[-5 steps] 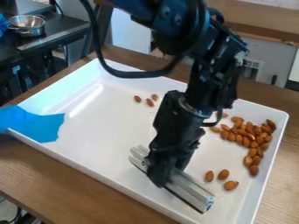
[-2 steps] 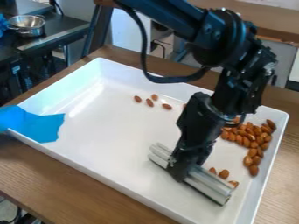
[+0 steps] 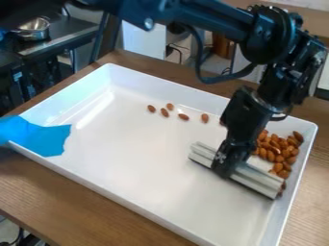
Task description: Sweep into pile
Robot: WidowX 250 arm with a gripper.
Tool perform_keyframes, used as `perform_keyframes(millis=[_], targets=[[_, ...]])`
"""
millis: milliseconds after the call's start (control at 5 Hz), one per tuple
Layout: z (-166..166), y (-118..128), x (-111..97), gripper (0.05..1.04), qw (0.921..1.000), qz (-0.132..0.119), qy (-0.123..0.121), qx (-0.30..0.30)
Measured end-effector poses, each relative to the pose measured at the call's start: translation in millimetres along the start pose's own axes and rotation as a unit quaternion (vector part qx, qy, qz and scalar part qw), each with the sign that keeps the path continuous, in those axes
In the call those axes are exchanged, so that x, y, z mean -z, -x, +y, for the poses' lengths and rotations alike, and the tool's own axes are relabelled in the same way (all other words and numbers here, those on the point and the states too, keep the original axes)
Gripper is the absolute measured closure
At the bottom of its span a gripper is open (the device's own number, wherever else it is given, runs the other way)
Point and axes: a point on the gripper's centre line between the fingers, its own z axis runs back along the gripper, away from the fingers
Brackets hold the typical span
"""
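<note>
We see a smooth, glossy, plastic-looking tray (image 3: 141,153) on a wood-grain table (image 3: 77,202). Bar (image 3: 257,178) reads as bare metal, satin, grooved lengthwise. Almonds (image 3: 279,150) look matt. Blue sheet (image 3: 38,137) is matt; we can't tell paper from cloth. Back bowl (image 3: 32,30): shiny metal. Arm (image 3: 212,24): smooth, low sheen.

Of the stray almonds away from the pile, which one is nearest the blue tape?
The leftmost stray almond in the camera view; the other strays lie to its right, farther from the blue tape.
</note>
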Motion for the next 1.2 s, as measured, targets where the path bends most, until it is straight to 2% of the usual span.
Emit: perform_keyframes(millis=[400, 600, 800, 1000, 1200], targets=[[-38.2, -6.7, -8.9, 0.704, 0.9994, -0.007, 0.007, -0.034], [-39.6, -15.7, -8.9, 0.704, 0.9996, -0.012, 0.008, -0.024], [-18.7, -52.3, -30.8, 0.704, 0.9991, -0.019, 0.024, 0.029], [13.1, -110.2, -66.5, 0.704, 0.9944, 0.019, 0.078, 0.068], [35.8, -146.1, -70.2, 0.704, 0.9815, 0.022, 0.093, 0.166]])
